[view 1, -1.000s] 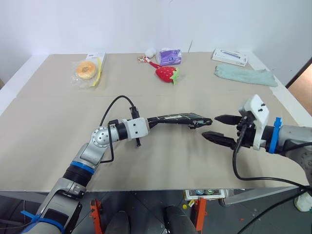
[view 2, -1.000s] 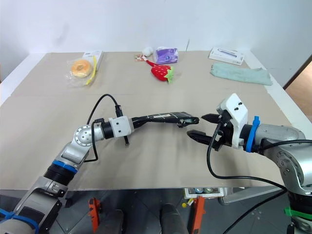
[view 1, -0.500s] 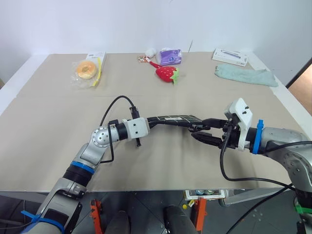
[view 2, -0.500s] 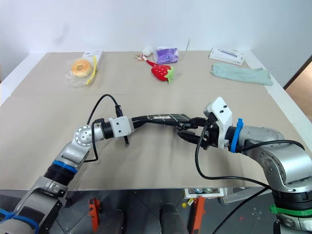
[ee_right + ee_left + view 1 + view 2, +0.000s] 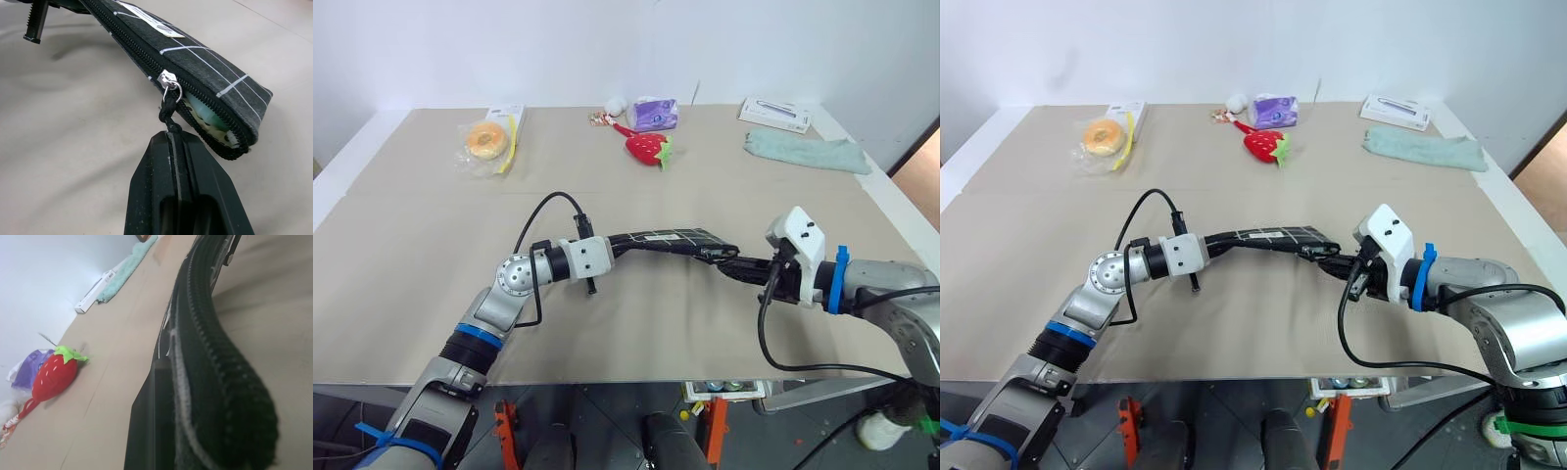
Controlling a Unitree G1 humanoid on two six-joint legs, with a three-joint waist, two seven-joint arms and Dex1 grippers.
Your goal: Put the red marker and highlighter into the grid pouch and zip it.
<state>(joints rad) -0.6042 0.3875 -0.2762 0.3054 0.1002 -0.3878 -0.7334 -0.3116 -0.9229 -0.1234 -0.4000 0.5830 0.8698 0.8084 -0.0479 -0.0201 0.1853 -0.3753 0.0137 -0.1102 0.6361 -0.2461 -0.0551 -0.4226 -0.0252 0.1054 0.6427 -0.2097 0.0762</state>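
Right gripper (image 5: 172, 139): fingers closed on the dark zipper pull (image 5: 169, 113), just short of the pouch's near end. Left gripper (image 5: 619, 242): shut on the far end of the pouch (image 5: 671, 239), holding it above the table (image 5: 431, 245). Pouch long axis runs gripper to gripper; zipper open at the right end, highlighter (image 5: 205, 111) visible inside; marker unseen. Judged next: draw pull along that axis toward the right arm
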